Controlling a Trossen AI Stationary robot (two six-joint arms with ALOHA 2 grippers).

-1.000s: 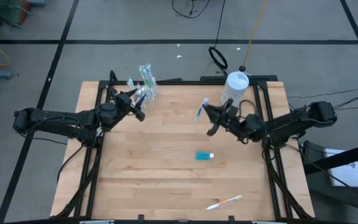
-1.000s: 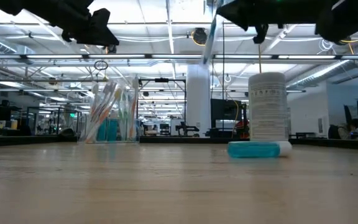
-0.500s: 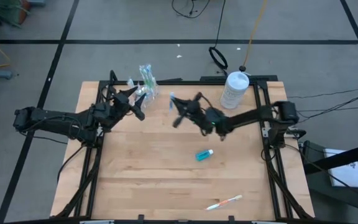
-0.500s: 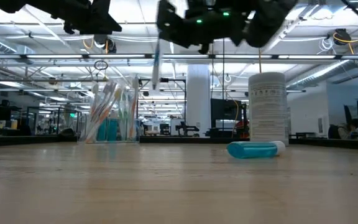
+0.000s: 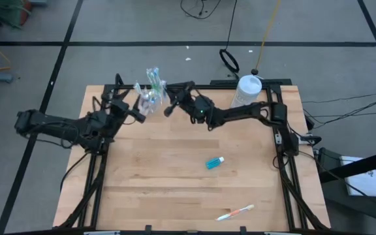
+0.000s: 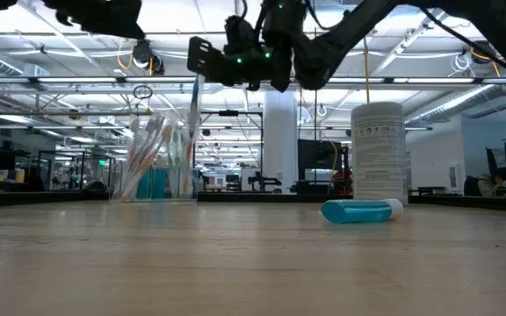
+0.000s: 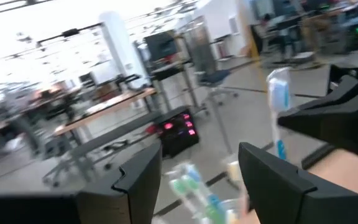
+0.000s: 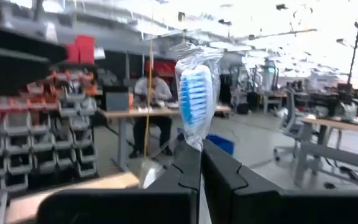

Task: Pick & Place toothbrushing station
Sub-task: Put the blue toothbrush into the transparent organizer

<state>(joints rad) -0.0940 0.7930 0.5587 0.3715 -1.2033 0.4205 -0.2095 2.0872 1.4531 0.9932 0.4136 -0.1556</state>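
**Wrapped brush held beside the cup**

I see my right hand (image 5: pixel 168 104) clamped on a wrapped blue toothbrush (image 8: pixel 196 102), held upright above the surface (image 5: pixel 175 183) just beside the clear cup (image 5: pixel 150 96) full of brushes. My left hand (image 5: pixel 130 111) hovers on the cup's other side, fingers half open, holding nothing. Well in front of the right hand lie a teal toothpaste tube (image 5: pixel 215 162) and an orange toothbrush (image 5: pixel 235 212).
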